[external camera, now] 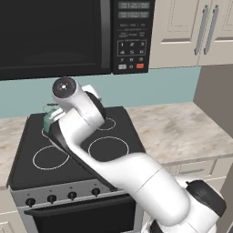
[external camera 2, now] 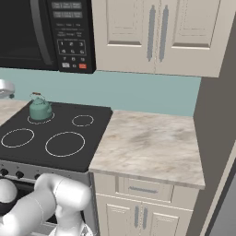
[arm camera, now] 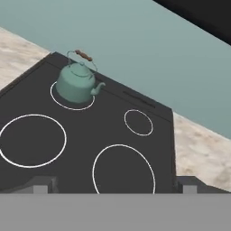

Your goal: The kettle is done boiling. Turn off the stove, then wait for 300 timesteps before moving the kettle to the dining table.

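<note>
The teal kettle [arm camera: 76, 83] stands upright on the rear-left burner of the black glass-top stove [arm camera: 90, 131], spout toward the other rear burner. It also appears in the right base view as the kettle [external camera 2: 40, 109] on the stove [external camera 2: 69, 124]. In the left base view my arm covers most of the kettle [external camera: 48, 120]. My gripper [arm camera: 115, 186] hangs above the stove's front half, well short of the kettle, open wide with nothing between its fingertips [arm camera: 41, 186]. Black knobs [external camera: 72, 195] line the grey front panel. The dining table is out of view.
A black microwave [external camera 2: 41, 27] with a keypad hangs over the stove. A marbled counter [external camera 2: 147, 143] runs to the stove's right, with cream cabinets [external camera 2: 156, 32] above and a grey wall panel [external camera 2: 216, 138] at its far end. A teal backsplash [arm camera: 135, 49] is behind.
</note>
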Robot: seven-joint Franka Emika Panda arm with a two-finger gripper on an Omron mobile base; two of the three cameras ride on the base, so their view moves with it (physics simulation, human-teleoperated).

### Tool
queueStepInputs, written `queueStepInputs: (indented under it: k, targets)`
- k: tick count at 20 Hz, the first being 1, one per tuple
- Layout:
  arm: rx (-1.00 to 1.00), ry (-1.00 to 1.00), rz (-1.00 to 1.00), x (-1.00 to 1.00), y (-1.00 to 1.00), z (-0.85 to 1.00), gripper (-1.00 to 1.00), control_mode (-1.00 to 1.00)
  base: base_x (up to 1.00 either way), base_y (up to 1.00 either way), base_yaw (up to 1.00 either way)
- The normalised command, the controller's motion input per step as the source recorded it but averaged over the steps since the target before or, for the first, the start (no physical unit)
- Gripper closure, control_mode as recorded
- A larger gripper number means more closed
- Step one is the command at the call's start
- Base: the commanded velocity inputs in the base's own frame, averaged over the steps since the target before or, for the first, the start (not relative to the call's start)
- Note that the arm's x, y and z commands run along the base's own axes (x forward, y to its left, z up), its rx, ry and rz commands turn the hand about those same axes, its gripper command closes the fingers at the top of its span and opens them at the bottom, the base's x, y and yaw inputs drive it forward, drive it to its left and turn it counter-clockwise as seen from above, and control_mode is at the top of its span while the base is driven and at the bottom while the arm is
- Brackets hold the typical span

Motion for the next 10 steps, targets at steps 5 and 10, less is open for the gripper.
queueStepInputs:
  k: [5, 10]
  targets:
    - [0.00, 0.06, 0.13, 0.31, -0.05, -0.10, -1.00, -1.00, 0.00, 0.00, 0.00]
    - [0.00, 0.02, 0.01, 0.42, -0.02, -0.14, -1.00, -1.00, 0.00, 0.00, 0.00]
